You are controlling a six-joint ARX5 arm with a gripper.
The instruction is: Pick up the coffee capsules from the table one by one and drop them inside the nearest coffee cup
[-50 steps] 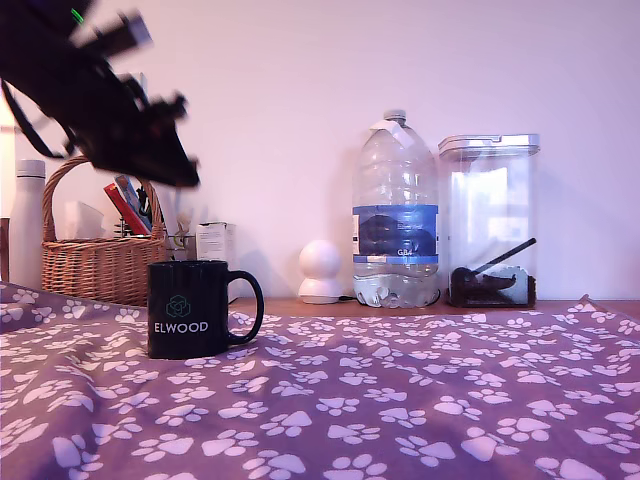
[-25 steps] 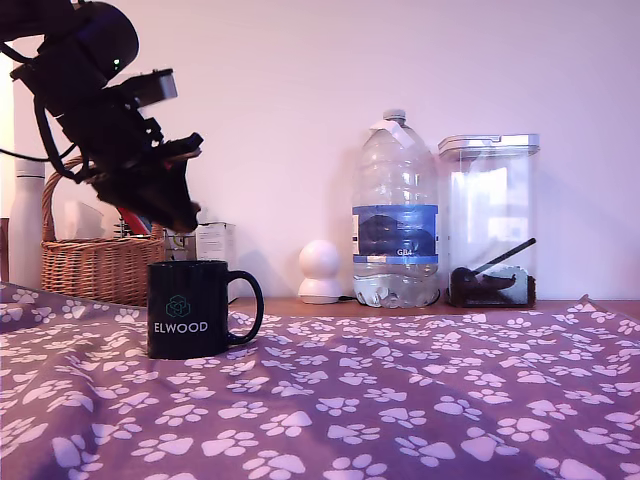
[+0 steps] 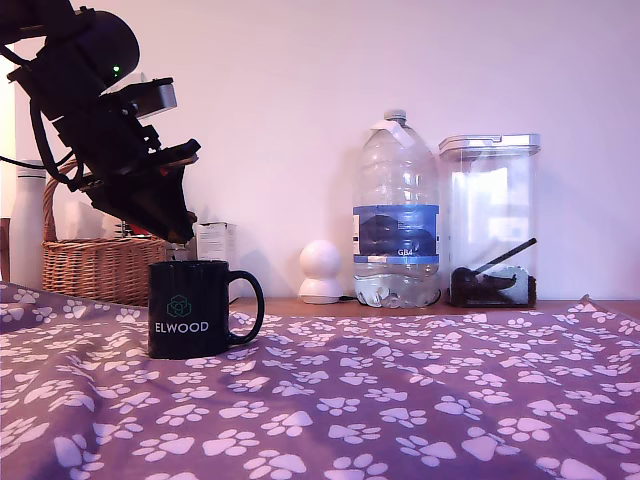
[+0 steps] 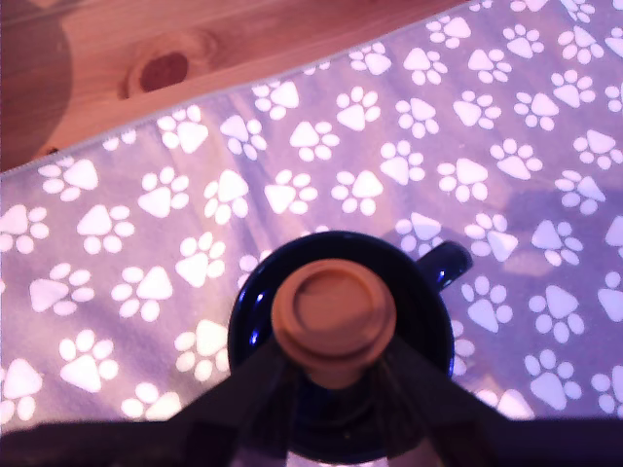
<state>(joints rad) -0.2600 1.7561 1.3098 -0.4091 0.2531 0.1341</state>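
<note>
The black ELWOOD coffee cup (image 3: pixel 188 310) stands on the purple paw-print table (image 3: pixel 400 400) at the exterior view's left. My gripper (image 3: pixel 180 236) points down just above its rim. In the wrist view the gripper (image 4: pixel 334 362) is shut on a brown coffee capsule (image 4: pixel 334 313), flat face toward the camera. The capsule hangs directly over the cup's dark opening (image 4: pixel 255 313), whose handle (image 4: pixel 444 263) sticks out to one side. The exterior view does not show the capsule clearly.
Behind the cup a wicker basket (image 3: pixel 95 265) holds odds and ends. Along the back stand a white round object (image 3: pixel 322 270), a large water bottle (image 3: pixel 396 215) and a clear lidded container (image 3: pixel 490 220). Bare wood (image 4: pixel 117 68) borders the cloth.
The arm has swung down from the upper left, and the gripper has come lower until it sits just over the cup's mouth. The cup has not moved.
</note>
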